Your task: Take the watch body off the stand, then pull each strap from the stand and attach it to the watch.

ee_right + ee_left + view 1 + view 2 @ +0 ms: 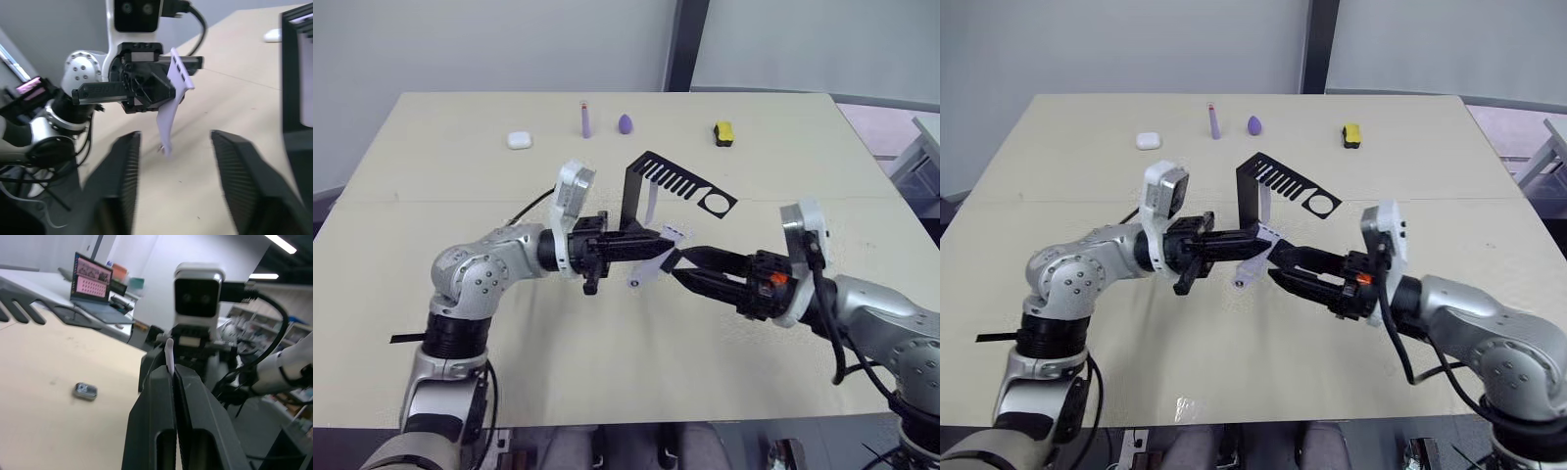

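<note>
The left tool (651,245) is clamped tight on one pale lavender-white flexible strap (172,105), right in the middle of the beige tabletop (607,333) and just in front of the thin black bent-sheet stand (651,186). In the left wrist view you can see the strap's thin edge poking up between the two black fingers (161,396), which are squeezed together on it. The strap hangs tilted, its perforated end up by the fingers and its rounded end pointing down at the tabletop.

The right tool (173,171) is partly open, holding nothing, with its fingertips just beside that strap and facing the left tool.

A second pale strap (651,208) hangs from the comb-slotted top of the stand, next to the upright.

The small rounded-square watch body with grey rim (85,390) lies flat on the tabletop, I think off to the side of the stand, though it's hard to place from that one angle.

Along the far edge sit a white oval case (519,140), a purple stick (585,119), a purple teardrop-shaped piece (626,123) and a small yellow-and-black block (723,132).
</note>
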Motion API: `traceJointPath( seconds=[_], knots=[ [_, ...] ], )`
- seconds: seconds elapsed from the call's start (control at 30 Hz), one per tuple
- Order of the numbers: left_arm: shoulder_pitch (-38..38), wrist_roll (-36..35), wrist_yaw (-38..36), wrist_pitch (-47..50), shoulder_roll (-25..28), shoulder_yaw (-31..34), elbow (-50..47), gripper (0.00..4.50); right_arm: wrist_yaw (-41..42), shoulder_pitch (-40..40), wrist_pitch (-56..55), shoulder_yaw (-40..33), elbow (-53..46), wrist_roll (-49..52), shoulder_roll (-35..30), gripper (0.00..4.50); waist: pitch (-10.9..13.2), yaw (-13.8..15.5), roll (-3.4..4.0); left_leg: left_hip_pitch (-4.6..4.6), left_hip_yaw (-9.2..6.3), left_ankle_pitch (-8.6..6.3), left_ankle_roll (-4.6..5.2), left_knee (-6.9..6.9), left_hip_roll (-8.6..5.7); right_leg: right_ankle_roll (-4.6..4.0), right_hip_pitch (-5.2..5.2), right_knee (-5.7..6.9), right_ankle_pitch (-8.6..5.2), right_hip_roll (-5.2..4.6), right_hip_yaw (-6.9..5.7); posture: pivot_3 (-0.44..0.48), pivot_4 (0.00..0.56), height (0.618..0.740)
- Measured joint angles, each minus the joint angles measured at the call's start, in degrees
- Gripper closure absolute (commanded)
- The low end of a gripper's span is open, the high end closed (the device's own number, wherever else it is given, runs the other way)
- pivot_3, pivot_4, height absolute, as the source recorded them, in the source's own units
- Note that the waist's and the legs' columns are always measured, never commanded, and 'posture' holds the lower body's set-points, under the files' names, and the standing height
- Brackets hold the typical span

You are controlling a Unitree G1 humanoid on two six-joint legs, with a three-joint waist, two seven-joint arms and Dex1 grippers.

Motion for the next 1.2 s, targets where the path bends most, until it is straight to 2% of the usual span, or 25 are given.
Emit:
traceJointPath(
  seconds=[0.03, 0.07, 0.2, 0.3, 0.4, 0.5, 0.63, 0.9, 1.2],
  knots=[
    [0.43, 0.9, -1.24, -1.01, 1.21, -0.41, -0.56, 4.5, -1.1, 3.28, -0.14, -2.36, -1.71, 0.01, -0.93, 0.11, 0.0, 0.07, 0.0, 0.0, 0.0, 0.0, 0.0, -0.02, 0.0, 0.0, 0.0, -0.06, 0.0, 0.0, 0.0, 0.0, 0.15, 0.74],
    [1.2, 1.76, -2.55, -2.12, 2.67, -0.85, -1.07, 4.5, -1.8, 7.61, -0.46, -5.05, -3.58, -0.4, -1.92, 0.04, 0.0, 0.34, 0.0, 0.01, 0.0, -0.03, -0.02, -0.03, 0.0, -0.01, 0.0, -0.17, -0.01, 0.0, 0.01, 0.0, 0.15, 0.74],
    [4.69, 6.74, -7.37, -7.63, 7.43, -2.73, -1.35, 4.5, -3.74, 23.12, -3.25, -12.8, -7.61, -10.04, -1.75, 0.04, 0.0, 1.06, 0.0, 0.0, 0.03, -0.06, -0.03, -0.04, 0.01, -0.02, 0.01, -0.28, -0.01, 0.02, 0.02, 0.0, 0.15, 0.74],
    [5.92, 12.91, -10.51, -15.27, 8.82, -5.51, -0.67, 4.5, -5.24, 32.62, -8.07, -15.36, -7.07, -21.4, 2.41, 0.04, 0.0, 1.34, 0.01, 0.02, 0.02, -0.1, -0.05, -0.04, -0.01, -0.02, 0.07, -0.35, -0.01, 0.01, 0.03, 0.0, 0.15, 0.74],
    [6.37, 17.9, -13.25, -23.54, 8.71, -7.08, 0.17, 4.5, -5.66, 37.28, -12.01, -15.27, -5.55, -29.01, 6.08, 0.04, -0.01, 1.18, 0.01, 0.02, 0.01, -0.26, -0.21, -0.04, 0.01, -0.02, 0.1, -0.41, -0.01, 0.01, 0.05, 0.0, 0.15, 0.74],
    [6.37, 19.65, -14.95, -27.23, 8.0, -7.91, 0.55, 4.5, -6.16, 37.29, -14.66, -14.62, -3.46, -33.06, 9.31, 0.04, -0.01, 0.8, 0.06, 0.06, 0.02, -0.22, -0.06, -0.05, 0.07, -0.02, 0.09, -0.39, -0.01, 0.04, 0.05, 0.0, 0.15, 0.74],
    [6.36, 19.87, -15.5, -27.87, 7.09, -7.9, 2.1, 4.5, -6.18, 34.57, -17.1, -10.19, 1.8, -37.89, 11.04, 0.04, 0.0, 0.52, 0.09, 0.09, 0.01, -0.22, -0.07, -0.04, 0.12, -0.08, 0.07, -0.25, -0.04, 0.08, 0.01, 0.0, 0.15, 0.74],
    [6.48, 19.97, -15.03, -27.65, 5.87, -7.81, 1.96, 4.5, -6.23, 22.04, -18.57, -4.13, 16.17, -43.26, 13.13, 0.04, 0.04, 0.28, 0.17, 0.09, 0.0, -0.19, -0.03, 0.0, 0.08, -0.07, 0.07, -0.12, -0.04, 0.05, 0.0, 0.0, 0.15, 0.74],
    [7.76, 19.88, -13.99, -25.84, 5.82, -7.68, 0.5, 4.5, -6.9, 18.08, -17.74, -1.14, 17.59, -45.96, 14.87, 0.04, 0.04, 0.4, 0.18, 0.09, -0.03, -0.15, -0.01, 0.04, 0.05, -0.07, 0.08, -0.03, -0.04, 0.03, 0.0, 0.0, 0.15, 0.74]
  ],
)
